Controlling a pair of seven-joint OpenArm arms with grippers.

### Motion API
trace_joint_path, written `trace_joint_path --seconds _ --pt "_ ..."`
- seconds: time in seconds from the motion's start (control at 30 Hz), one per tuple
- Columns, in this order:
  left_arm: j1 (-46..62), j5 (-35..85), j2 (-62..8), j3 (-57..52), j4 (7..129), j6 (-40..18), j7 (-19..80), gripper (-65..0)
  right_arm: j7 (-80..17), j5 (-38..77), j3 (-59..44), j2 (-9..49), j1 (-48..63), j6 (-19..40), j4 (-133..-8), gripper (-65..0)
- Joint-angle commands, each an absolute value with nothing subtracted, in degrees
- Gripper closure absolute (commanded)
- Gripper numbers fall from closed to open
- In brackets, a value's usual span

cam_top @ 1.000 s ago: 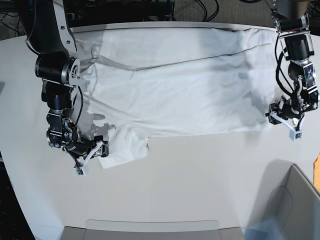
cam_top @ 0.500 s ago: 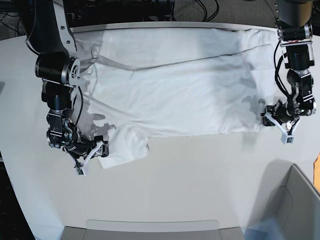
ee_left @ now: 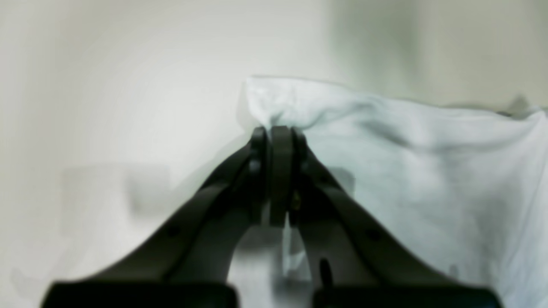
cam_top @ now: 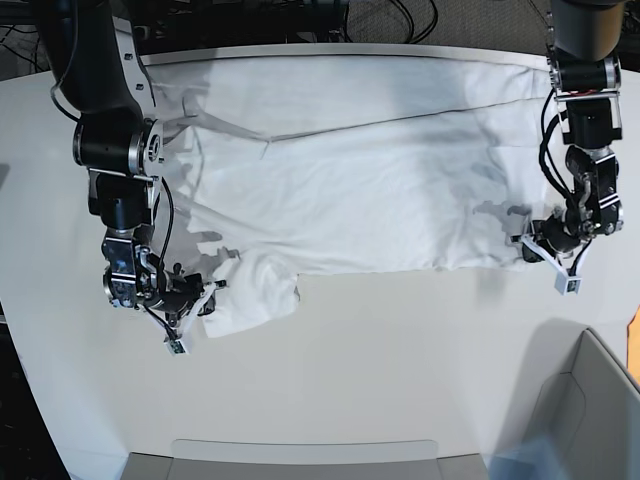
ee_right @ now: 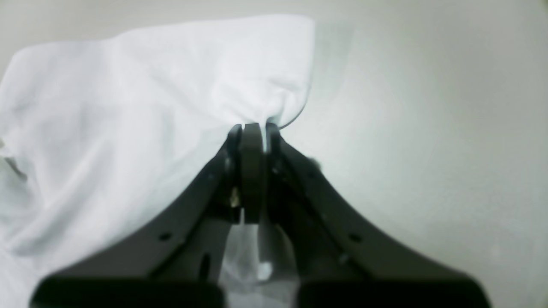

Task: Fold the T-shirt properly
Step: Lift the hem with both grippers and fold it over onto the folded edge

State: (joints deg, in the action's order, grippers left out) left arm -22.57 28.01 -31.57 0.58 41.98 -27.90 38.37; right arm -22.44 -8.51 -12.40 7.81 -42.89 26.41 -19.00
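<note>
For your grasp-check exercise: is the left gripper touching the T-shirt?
Touching. In the left wrist view, the left gripper is shut on a bunched corner of the T-shirt, with cloth pinched at its tips.

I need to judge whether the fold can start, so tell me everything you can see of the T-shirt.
The T-shirt is plain white, soft-looking wrinkled fabric with no print, spread mostly flat along the far side of the white table. One short sleeve juts toward the camera, rumpled. Long creases cross the body. The left gripper is shut on the sleeve's edge, and the right gripper is shut on a near corner at the opposite end; both wrist views show cloth bunched at the closed tips.
</note>
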Motion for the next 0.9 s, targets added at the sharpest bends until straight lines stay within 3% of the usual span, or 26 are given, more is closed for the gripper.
trace_joint_path --seconds 0.0,0.3,0.5,0.6,0.87 --pt "-22.73 26.68 -31.6 0.48 41.71 -27.56 41.1 0.0 -22.46 -8.75 -12.35 7.96 -45.76 26.42 -19.47 0.0" --pt "-26.07 26.68 -31.69 -9.01 42.07 -27.56 44.35 0.0 -22.81 -8.75 -12.7 7.25 -52.26 26.42 -19.47 0.0" --pt "-23.52 26.68 -31.69 -11.91 53.23 -27.56 50.51 0.0 -26.77 -8.57 -12.79 7.34 -53.23 26.42 -20.79 0.0" --pt "-19.91 26.68 -31.6 -15.34 60.88 -27.56 53.58 0.0 -32.92 -8.48 -12.79 7.08 -50.95 26.42 -28.18 0.0" --pt "-13.85 26.68 -30.55 -21.85 72.48 -27.74 59.21 0.0 -46.37 -8.48 -12.18 4.7 -36.35 27.03 -61.76 0.0"
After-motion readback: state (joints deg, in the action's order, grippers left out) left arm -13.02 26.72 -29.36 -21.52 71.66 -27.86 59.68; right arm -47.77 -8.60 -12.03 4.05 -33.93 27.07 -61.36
